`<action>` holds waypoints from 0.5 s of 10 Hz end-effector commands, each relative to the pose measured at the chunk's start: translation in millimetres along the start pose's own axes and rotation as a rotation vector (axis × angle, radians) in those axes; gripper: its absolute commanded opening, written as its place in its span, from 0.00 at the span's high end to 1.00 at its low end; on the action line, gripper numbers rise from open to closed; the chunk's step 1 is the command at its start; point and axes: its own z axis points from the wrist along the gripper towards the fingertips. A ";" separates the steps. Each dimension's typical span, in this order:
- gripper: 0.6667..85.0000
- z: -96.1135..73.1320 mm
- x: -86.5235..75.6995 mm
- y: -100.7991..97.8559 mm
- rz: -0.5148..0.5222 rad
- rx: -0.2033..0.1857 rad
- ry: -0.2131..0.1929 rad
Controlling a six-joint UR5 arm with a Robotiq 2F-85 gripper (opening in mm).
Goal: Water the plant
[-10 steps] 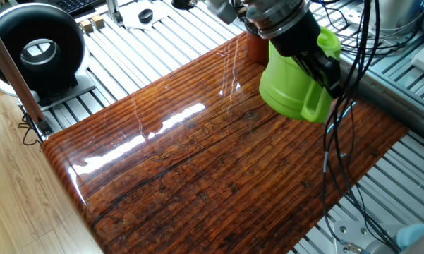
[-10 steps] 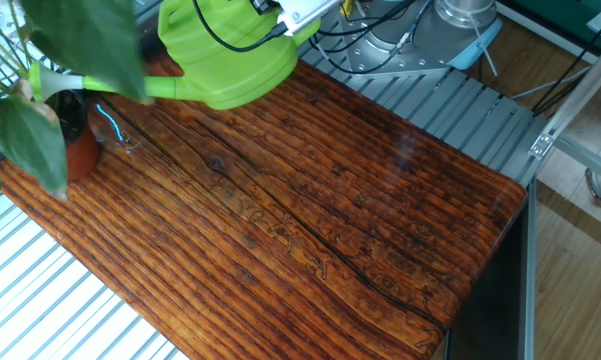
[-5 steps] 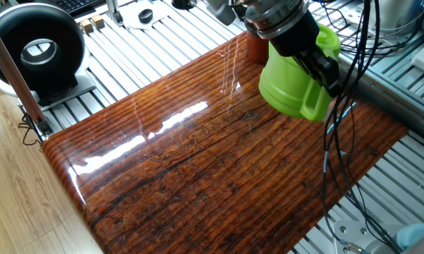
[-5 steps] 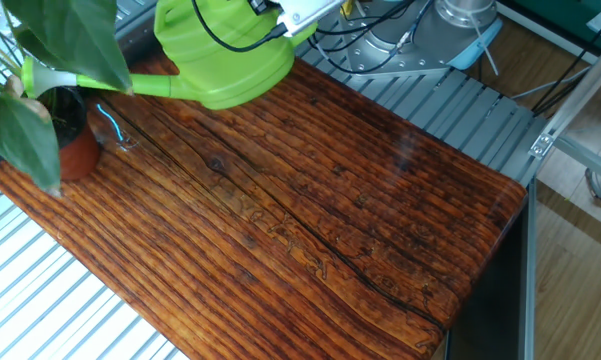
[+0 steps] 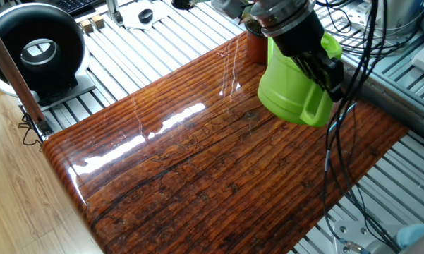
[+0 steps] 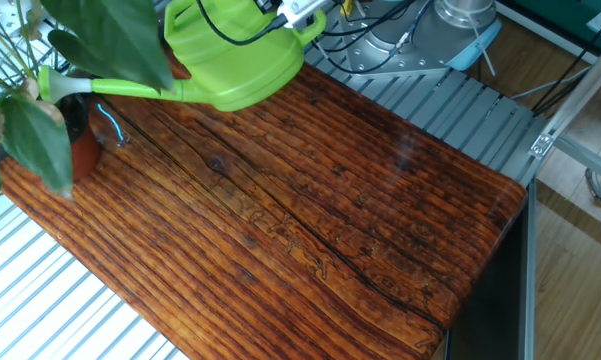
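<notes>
The pincer [image 5: 317,60] grips the watering can [image 6: 242,58] – its spout has edged over the plant [image 6: 55,120] – pouring looks underway.

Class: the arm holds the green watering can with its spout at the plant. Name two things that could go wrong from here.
1. The watering can spout tip sits among the plant leaves by the pot rim; a small drift might pour water onto the wooden table.
2. The long spout could nudge the small pot, which stands near the table's edge, and tip it.
</notes>
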 end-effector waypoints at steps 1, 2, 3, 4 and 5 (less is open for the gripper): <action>0.99 0.3 0.1 -1.2 -0.011 0.007 -0.014; 0.99 0.5 1.8 -2.7 -0.002 0.012 -0.008; 0.99 0.9 0.7 -3.1 0.009 0.014 -0.015; 0.99 0.7 -6.2 1.2 0.034 -0.003 -0.042; 0.99 -0.1 -18.6 4.0 0.079 -0.016 -0.089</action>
